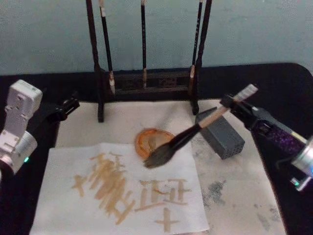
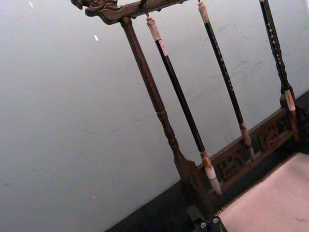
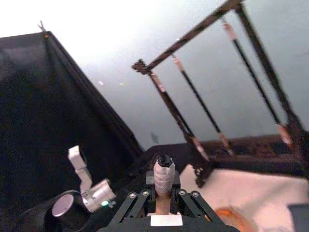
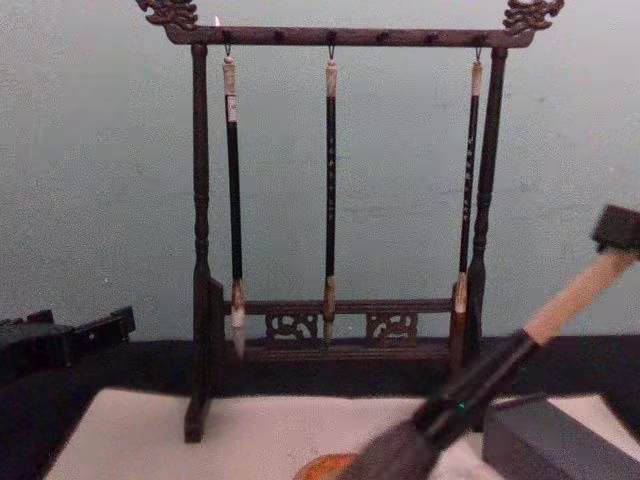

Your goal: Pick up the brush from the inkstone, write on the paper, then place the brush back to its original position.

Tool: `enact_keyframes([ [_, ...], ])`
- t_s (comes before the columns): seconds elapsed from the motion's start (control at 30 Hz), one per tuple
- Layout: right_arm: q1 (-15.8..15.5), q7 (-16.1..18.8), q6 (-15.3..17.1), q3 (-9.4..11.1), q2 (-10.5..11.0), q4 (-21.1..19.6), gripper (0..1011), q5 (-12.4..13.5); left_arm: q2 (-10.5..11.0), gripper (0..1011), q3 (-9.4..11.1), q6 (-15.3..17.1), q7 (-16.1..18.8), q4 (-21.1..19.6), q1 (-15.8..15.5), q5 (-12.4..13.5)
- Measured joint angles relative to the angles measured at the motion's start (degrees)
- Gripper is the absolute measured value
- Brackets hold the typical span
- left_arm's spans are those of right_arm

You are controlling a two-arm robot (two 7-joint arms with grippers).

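A calligraphy desk: carved brush rack (image 4: 340,36) hung with thin brushes (image 4: 329,180), felt mat (image 1: 127,117), brush-marked paper (image 1: 63,166).

Paper (image 1: 63,161) front-left, dish (image 1: 145,139) behind it (brush (image 1: 186,136) overlapping both), rack (image 1: 146,81) rearmost

dark rack (image 4: 340,36) | three thin brushes (image 4: 329,190) hanging | stained pale mat (image 1: 244,186), perhaps felt

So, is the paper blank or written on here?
Written on. The paper carries tan brushstroke characters across its middle; the brush, tilted in the right end effector, hangs over its far edge.
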Motion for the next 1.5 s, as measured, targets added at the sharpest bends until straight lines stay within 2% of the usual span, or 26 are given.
enact_keyframes([
  [0.17,2.70,-0.56,1.07,-2.56,-1.78,-0.14,176,-1.89,0.00,1002,0.00,0.00,0.00,0.00,0.00,0.00],
  [0.3,4.76,-1.02,2.31,-4.76,-3.46,1.26,176,-3.04,0.00,1002,0.00,0.00,0.00,0.00,0.01,0.00],
  [0.5,8.14,-1.57,4.13,-8.22,-6.70,5.52,176,-4.30,0.00,1002,0.00,0.00,0.00,0.00,0.00,0.00],
  [0.67,10.01,-1.59,5.32,-9.95,-8.71,9.41,176,-4.46,0.00,1000,0.00,0.00,0.00,0.00,0.00,0.00],
  [0.87,10.31,-1.67,5.44,-10.16,-9.01,11.34,176,-4.37,0.00,1002,0.00,0.00,0.00,0.00,0.00,0.00],
  [1.5,6.47,-2.08,3.82,-6.67,-5.41,10.32,176,-2.85,0.00,1000,0.00,0.00,0.00,0.00,0.00,0.00],
])
